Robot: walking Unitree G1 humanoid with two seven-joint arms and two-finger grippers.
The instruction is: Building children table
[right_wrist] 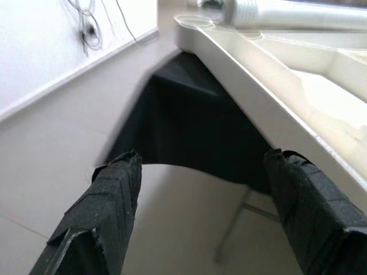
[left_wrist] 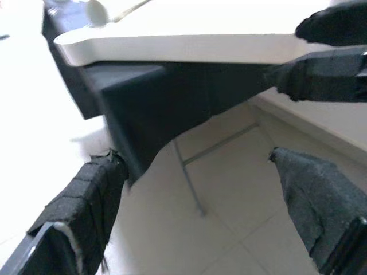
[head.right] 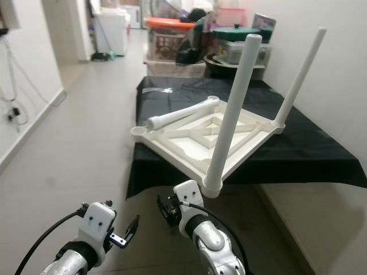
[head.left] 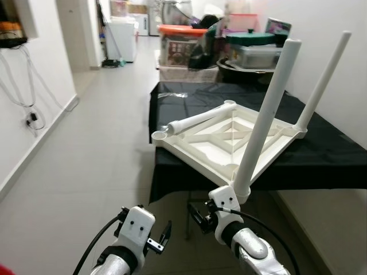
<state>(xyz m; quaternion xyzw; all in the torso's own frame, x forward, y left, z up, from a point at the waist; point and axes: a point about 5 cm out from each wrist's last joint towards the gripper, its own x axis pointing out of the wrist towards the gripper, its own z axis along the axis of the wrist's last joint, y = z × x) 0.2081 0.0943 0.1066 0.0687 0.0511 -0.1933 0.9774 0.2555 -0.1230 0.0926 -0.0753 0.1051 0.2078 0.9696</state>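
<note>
An upturned white children's table top (head.left: 229,140) has two legs standing upright; a third leg (head.left: 202,118) lies loose across it. Both the left gripper (left_wrist: 195,189) and right gripper (right_wrist: 200,200) hang spread apart and empty just below its near edge.

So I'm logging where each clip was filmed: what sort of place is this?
Likely a home hallway used for storage: tiled floor, stacked storage bins at the far end, and a black-draped table holding an upturned white children's table.

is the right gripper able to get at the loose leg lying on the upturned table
Probably not yet: the right gripper sits low below the table's near corner, and the loose leg lies further back on the tabletop.
</note>
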